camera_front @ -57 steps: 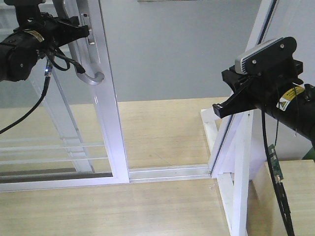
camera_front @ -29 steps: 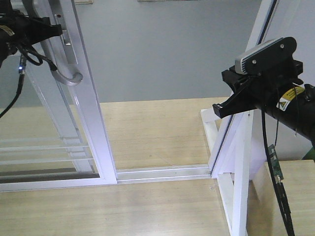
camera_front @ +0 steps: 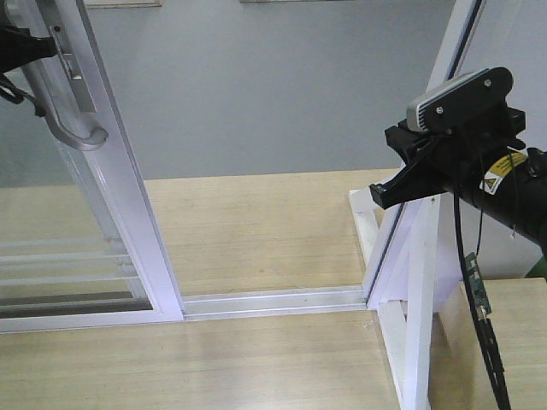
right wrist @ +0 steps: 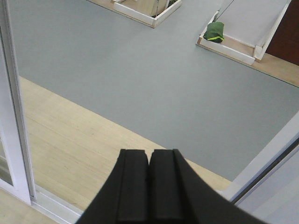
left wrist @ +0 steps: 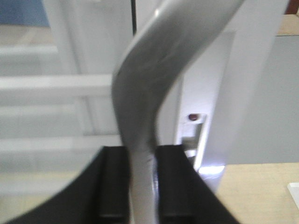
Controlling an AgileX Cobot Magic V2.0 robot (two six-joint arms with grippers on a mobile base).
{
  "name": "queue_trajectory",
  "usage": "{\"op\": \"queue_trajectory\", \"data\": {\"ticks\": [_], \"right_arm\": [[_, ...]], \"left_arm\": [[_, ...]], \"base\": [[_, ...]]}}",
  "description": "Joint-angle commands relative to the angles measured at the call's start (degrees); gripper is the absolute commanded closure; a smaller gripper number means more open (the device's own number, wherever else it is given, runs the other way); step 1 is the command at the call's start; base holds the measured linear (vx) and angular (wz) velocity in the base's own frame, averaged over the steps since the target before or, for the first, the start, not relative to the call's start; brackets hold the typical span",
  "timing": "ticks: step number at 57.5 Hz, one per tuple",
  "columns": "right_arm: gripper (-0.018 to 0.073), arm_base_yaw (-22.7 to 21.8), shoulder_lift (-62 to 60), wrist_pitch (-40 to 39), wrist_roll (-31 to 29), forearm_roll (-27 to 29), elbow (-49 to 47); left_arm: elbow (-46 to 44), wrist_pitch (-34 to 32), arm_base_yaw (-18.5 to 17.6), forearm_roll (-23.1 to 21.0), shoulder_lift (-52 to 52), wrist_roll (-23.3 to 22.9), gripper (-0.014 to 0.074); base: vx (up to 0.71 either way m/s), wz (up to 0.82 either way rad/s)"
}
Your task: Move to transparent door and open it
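Observation:
The transparent door (camera_front: 128, 213), clear glass in a glossy white frame with thin white bars, stands at the left of the front view, slid away from the right post. Its curved grey handle (camera_front: 70, 120) is near the top left. My left gripper (camera_front: 32, 49) is at that handle, mostly cut off by the picture's edge. In the left wrist view the handle (left wrist: 145, 93) runs between the black fingers (left wrist: 114, 182) of my left gripper (left wrist: 142, 156), which is shut on it. My right gripper (camera_front: 386, 190) hangs at the right, shut with nothing in it (right wrist: 149, 154).
A white floor track (camera_front: 273, 301) runs from the door to a fixed white-framed panel and post (camera_front: 414, 273) on the right. Beyond lie pale wooden boards and a grey floor (right wrist: 154, 79). Far off are shallow wooden frames and a green object (right wrist: 215, 31).
The door has slid to the left with my left gripper holding its handle, and the opening beside the right post has widened. The right arm has not moved.

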Motion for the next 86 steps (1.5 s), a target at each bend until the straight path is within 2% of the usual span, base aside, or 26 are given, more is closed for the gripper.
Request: {"op": "queue_trajectory", "data": {"ticks": [1,7,15,25,36,42,51,55,61,67,86], "right_arm": [[0.0559,-0.21,-1.87,-4.25,-0.32,0.04,-1.50],[0.0559,-0.21,-3.28,-4.00,-0.26,0.06,-1.50],[0.0559,-0.21,-7.95,-1.22,-0.19,0.11,-1.50],[0.0559,-0.21,-17.95,7.87,1.11,0.11,-1.50],[0.0559,-0.21,-30.53,18.48,2.01,0.11,-1.48],[0.0559,-0.21,-37.02,23.36,3.22,0.06,-0.10],[0.0559,-0.21,-44.85,22.79,4.13,-0.10,8.06],[0.0559,-0.21,-46.85,21.84,4.27,-0.10,10.44],[0.0559,-0.21,-48.42,20.28,3.79,-0.36,12.14],[0.0559,-0.21,-48.40,22.13,4.04,0.24,12.14],[0.0559,-0.21,-48.40,23.26,4.04,0.12,12.14]], "left_arm": [[0.38,-5.72,-0.96,0.28,-7.04,4.54,0.0598],[5.18,-5.72,-0.69,0.28,-12.49,6.88,0.0598],[13.81,-5.47,-0.69,0.28,-21.31,6.71,0.0598],[23.23,-1.27,-1.33,0.28,-33.16,6.46,0.0598],[33.31,5.86,-4.49,-0.48,-46.98,6.30,0.0598],[39.31,10.18,-5.99,-5.79,-54.92,6.36,0.0598],[46.69,17.14,-6.68,-15.16,-66.74,6.55,0.0598],[48.73,18.91,-6.68,-17.03,-70.93,6.98,0.0598],[50.24,20.25,-6.68,-17.28,-75.87,6.98,0.0598],[50.23,20.57,-6.68,-17.82,-78.55,6.54,0.0598],[50.23,20.84,-6.68,-18.15,-79.49,6.32,0.0598]], "base": [[0.00,0.00],[0.00,0.00],[0.00,0.00],[0.00,0.00],[0.00,0.00],[0.00,0.00],[0.00,0.00],[0.00,0.00],[0.00,0.00],[0.00,0.00],[0.00,0.00]]}}
